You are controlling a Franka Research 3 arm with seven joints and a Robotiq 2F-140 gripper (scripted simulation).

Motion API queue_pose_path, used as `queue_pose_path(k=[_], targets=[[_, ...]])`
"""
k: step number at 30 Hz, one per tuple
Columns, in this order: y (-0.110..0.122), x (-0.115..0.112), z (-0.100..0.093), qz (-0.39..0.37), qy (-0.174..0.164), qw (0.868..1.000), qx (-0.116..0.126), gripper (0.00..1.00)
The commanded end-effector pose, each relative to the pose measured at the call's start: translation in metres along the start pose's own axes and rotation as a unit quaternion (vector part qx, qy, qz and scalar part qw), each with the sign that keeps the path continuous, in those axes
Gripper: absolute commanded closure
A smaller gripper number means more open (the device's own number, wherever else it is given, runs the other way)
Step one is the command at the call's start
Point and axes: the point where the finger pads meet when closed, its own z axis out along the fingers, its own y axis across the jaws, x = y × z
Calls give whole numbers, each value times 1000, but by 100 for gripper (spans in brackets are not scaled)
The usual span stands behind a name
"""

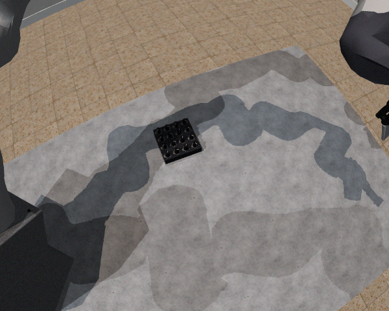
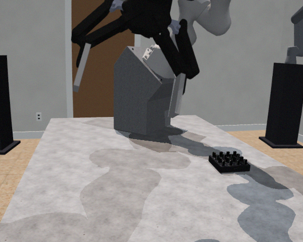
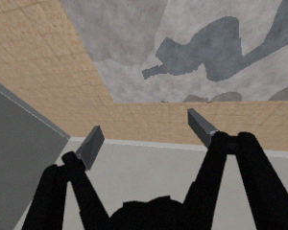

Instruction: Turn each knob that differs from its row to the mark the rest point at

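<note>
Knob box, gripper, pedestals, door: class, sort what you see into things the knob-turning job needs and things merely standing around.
Needed: knob box; open gripper; table bearing the box.
Standing around: black pedestals; brown door; wall socket.

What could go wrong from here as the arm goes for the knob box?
1. The gripper hangs wide open, high above the table and far from the knob box. The wrist view shows tabletop, floor and walls but no knob box, so the approach may be misaimed.
2. The knobs stand closely packed; wide-spread fingers could bump neighbouring knobs off their marks.
3. The box is small and looks light; a hard descent might shove or tip it.
</note>
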Motion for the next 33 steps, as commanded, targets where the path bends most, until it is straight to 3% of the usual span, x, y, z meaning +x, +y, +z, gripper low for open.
queue_pose_path(k=[1,18,19,20,33], targets=[[-5,2,-1,-24,-1,1000,7,0],[-5,2,-1,-24,-1,1000,7,0],[14,-8,-7,-79,-3,997,13,0],[16,-9,-8,-86,-4,996,14,0],[16,-9,-8,-86,-4,996,14,0]])
